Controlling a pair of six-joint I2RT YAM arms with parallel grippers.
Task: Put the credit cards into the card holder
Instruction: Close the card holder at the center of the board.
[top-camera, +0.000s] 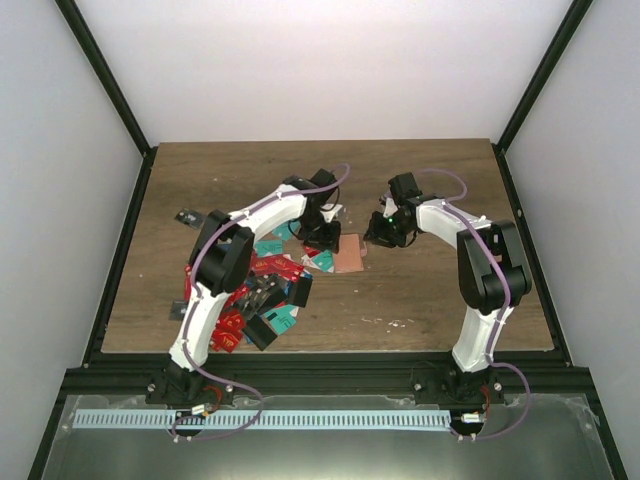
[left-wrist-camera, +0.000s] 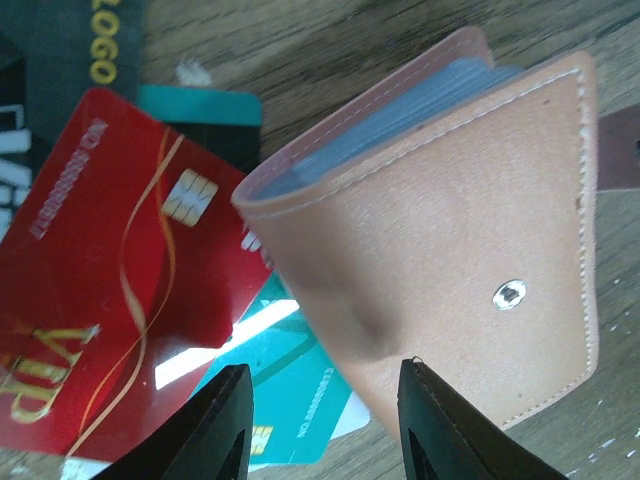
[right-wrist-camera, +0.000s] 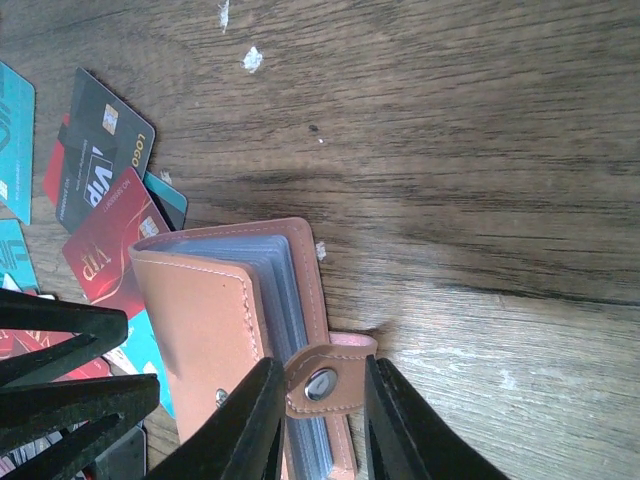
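Note:
The tan card holder (top-camera: 347, 252) lies on the wooden table, its cover slightly raised over the clear sleeves (right-wrist-camera: 285, 290). My right gripper (right-wrist-camera: 318, 405) is partly open, its jaws on either side of the holder's snap strap (right-wrist-camera: 330, 372), which curls up between the jaws. Over the holder's near corner (left-wrist-camera: 450, 220) my left gripper (left-wrist-camera: 325, 415) stands open with nothing between its fingers. Beside that corner lie credit cards: a red VIP card (left-wrist-camera: 110, 270) and a teal card (left-wrist-camera: 295, 385). In the right wrist view a black card (right-wrist-camera: 100, 160) and a red card (right-wrist-camera: 105, 255) lie left of the holder.
A loose pile of red, teal and black cards (top-camera: 262, 295) spreads under the left arm toward the table's front left. One dark card (top-camera: 187, 216) lies apart at the far left. Black frame rails (top-camera: 120, 250) border the table.

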